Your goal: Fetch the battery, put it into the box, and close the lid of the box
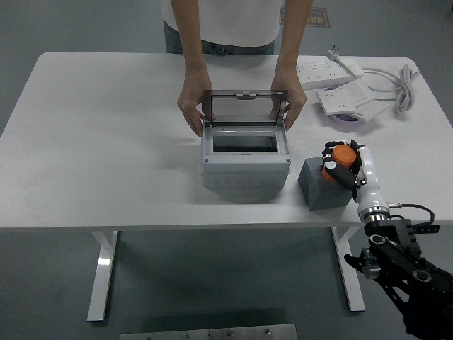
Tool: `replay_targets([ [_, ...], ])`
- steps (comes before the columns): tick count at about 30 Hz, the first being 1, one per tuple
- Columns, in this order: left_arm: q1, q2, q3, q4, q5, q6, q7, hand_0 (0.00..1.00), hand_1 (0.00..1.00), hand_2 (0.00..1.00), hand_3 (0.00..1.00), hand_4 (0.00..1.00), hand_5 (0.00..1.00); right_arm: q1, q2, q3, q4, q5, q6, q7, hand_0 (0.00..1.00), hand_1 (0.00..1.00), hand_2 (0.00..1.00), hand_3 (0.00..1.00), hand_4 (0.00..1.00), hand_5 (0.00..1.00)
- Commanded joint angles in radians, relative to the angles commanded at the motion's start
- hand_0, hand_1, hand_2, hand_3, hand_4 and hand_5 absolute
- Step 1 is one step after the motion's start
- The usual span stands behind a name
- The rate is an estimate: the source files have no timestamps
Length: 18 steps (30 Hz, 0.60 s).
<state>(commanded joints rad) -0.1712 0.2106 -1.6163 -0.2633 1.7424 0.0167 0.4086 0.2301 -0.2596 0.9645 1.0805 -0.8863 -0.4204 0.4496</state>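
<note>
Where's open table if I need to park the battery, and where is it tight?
Free: the whole stretch left of the box, and the front strip between it and the table edge. Tight: the far right corner with power strips and cable, and the gap between box and grey block.

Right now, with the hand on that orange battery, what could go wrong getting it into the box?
The right hand grips the orange battery at the grey holder; it might snag or slip on lifting.
The person's hands flank the grey box, holding its lid upright, so the arm could bump them.
</note>
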Motion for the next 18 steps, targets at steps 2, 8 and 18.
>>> replay_targets([
  [2, 0.000, 0.000, 0.000, 0.000, 0.001, 0.000, 0.000, 0.580, 0.685, 0.603, 0.591, 0.593, 0.002, 0.003, -0.001, 0.000, 0.002, -0.002, -0.003, -0.001, 0.222, 0.217, 0.292, 0.296, 0.002, 0.002],
  [8, 0.000, 0.001, -0.001, -0.001, 0.003, 0.000, 0.001, 0.581, 0.684, 0.605, 0.591, 0.594, 0.002, 0.015, -0.007, 0.003, 0.016, -0.010, -0.007, -0.003, 0.217, 0.218, 0.291, 0.295, 0.002, 0.002],
  [18, 0.001, 0.001, -0.003, -0.002, 0.008, -0.001, 0.002, 0.581, 0.686, 0.607, 0.591, 0.594, 0.002, 0.034, -0.016, 0.010, 0.030, -0.030, -0.012, -0.011, 0.216, 0.222, 0.291, 0.294, 0.002, 0.002],
])
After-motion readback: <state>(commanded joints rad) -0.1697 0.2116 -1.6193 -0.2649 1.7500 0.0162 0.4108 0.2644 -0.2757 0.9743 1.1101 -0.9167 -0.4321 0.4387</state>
